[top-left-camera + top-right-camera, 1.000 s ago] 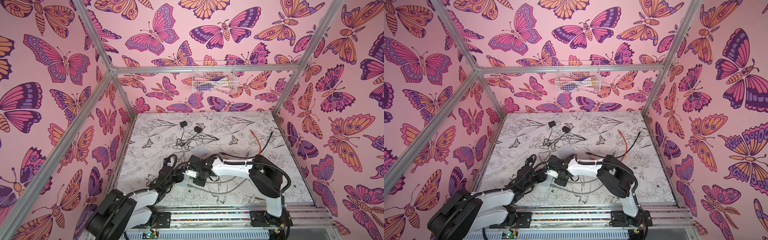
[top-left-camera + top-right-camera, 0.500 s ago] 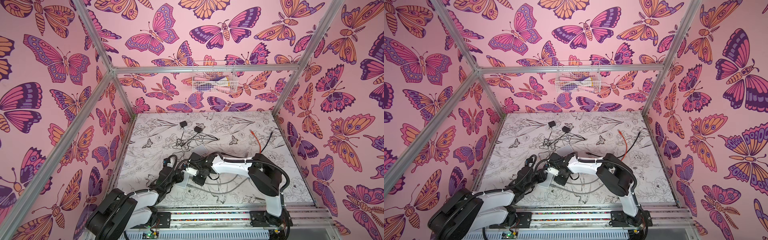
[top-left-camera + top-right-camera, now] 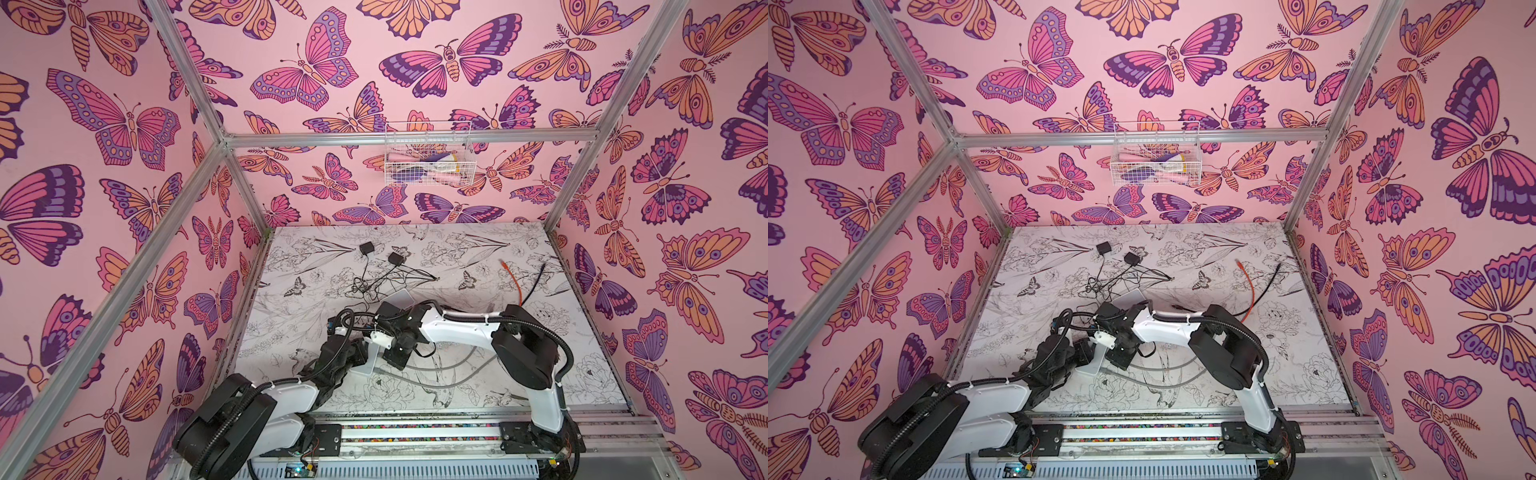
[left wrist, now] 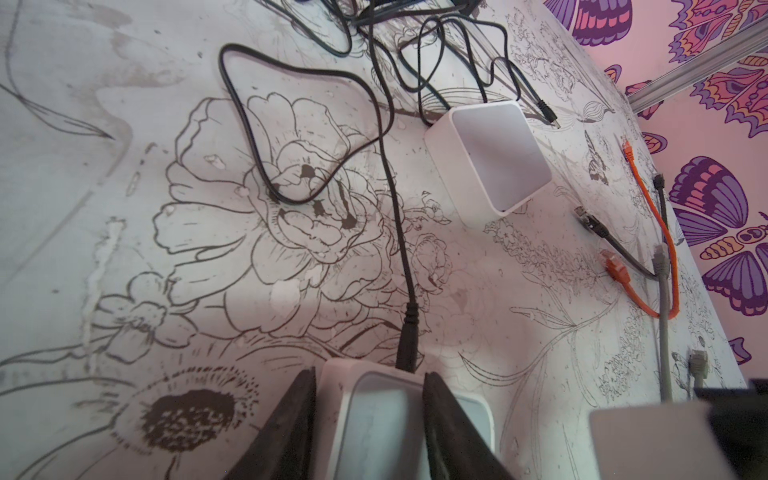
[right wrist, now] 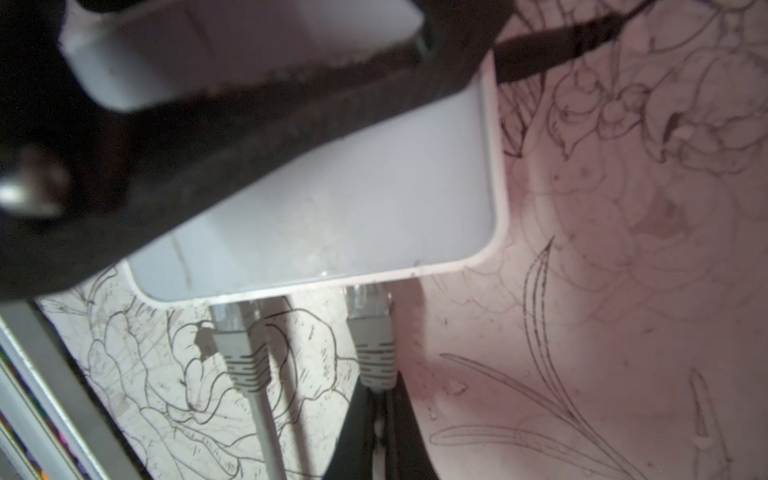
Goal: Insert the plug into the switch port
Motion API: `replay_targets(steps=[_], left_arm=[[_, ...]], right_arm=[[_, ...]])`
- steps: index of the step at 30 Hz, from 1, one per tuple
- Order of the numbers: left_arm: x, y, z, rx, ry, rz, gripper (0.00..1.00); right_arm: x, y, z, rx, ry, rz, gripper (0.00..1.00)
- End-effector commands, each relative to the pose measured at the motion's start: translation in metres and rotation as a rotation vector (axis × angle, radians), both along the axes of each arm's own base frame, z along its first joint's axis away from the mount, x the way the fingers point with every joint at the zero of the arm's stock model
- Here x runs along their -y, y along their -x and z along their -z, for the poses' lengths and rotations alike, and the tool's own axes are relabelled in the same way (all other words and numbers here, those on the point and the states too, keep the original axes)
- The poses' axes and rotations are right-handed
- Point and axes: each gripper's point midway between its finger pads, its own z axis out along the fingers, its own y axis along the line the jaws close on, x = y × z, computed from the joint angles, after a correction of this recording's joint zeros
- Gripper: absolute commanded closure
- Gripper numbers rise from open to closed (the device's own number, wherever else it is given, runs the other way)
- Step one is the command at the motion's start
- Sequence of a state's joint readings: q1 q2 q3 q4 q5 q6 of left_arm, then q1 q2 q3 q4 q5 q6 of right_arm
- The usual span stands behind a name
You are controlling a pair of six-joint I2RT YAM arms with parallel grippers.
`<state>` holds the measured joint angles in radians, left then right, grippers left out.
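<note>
Plugs (image 5: 239, 345) (image 5: 371, 336) — two grey, both at one white switch (image 5: 332, 208)

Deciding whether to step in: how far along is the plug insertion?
Done: the first grey plug and the black power lead sit in the switch. In hand: left tool clamps the switch; right tool grips behind the second grey plug at its port. Remaining: full seating is unclear; then release.
</note>
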<state>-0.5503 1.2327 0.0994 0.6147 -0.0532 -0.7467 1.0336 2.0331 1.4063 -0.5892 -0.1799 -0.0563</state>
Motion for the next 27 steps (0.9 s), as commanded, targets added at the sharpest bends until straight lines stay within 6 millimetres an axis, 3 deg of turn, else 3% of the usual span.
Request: replay_targets(steps=[1,27], left_arm=[[0.035,0.054,0.031,-0.218,0.079,0.230,0.57],[0.046,0.058,0.038,-0.230,0.121,0.267,0.58]], right_arm=[[-0.104,-0.024,-0.052,0.127,-0.422,-0.085,1.00],[-0.112,-0.016,-0.054,0.072,-0.446,-0.103,1.00]])
